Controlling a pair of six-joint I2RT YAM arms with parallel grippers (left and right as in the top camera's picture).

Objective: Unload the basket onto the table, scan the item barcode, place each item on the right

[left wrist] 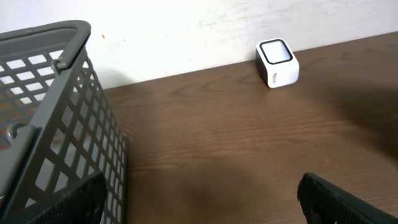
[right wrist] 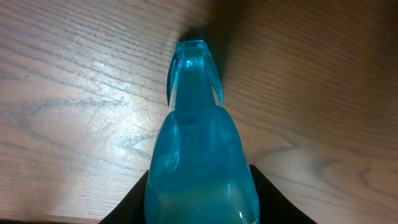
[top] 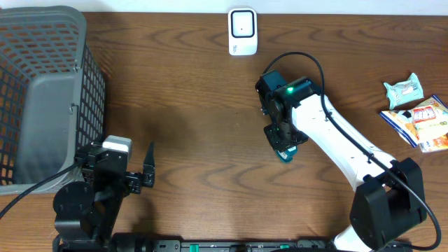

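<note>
Overhead: finds the right pincer [top: 283, 143] about mid-bench, turned downward, with a teal translucent item [top: 286, 155] showing just past its fingertips on the side nearer the robot. Places the white scanner [top: 243, 31] at the bench's far edge, well apart from that item, away from the robot and a little to its left, with bare bench [top: 196, 105] between. Leaves the grey basket [top: 42, 91] at far left and two snack packets [top: 413, 108] at far right, neither near the item. Left wrist: shows the left pincer [left wrist: 205, 214] spread wide with nothing in it, basket wall just beside it, scanner far ahead and to the right. Right wrist: looks straight down the item's long axis, broad body near the lens, narrow end pointing away toward the wood; cannot tell whether that tip touches. Shows dark fingers [right wrist: 127, 208] set against both flanks of the body, so reads as clamped on the item, firmness unclear. Shows no barcode in any view. Judges the right arm far the nearer, and the coming move as a carry toward the scanner's window, label side turned to face it.
</note>
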